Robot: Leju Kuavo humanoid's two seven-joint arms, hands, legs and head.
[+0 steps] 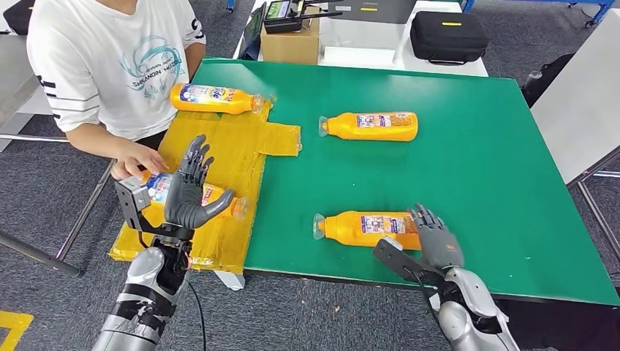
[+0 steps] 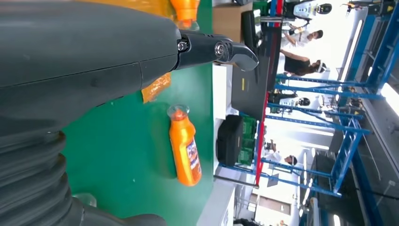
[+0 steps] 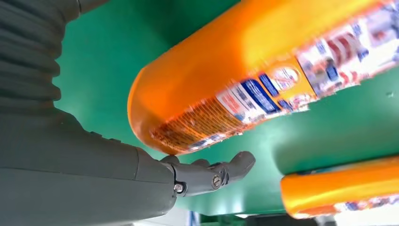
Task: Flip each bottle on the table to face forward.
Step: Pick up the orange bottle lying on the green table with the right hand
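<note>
The green tabletop point(image 1: 497, 183) has open room on its right; a yellow sheet point(image 1: 227, 164) overhangs its left edge; four orange bottles lie on their sides; the left hand point(image 1: 188, 191), fingers apart, hovers over the near-left bottle point(image 1: 219, 199); the right hand point(image 1: 437, 238), fingers spread, is close to the near bottle point(image 1: 362, 227) by the near edge; a person's hand point(image 1: 137, 159) touches the near-left bottle.

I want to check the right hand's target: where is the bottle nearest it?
In the head view, the bottle lies on its side near the green table's front edge, right hand at its base.

Four orange bottles point(image 1: 371, 126) point(image 1: 213, 98) point(image 1: 363, 228) point(image 1: 191, 196), all lying flat.
</note>
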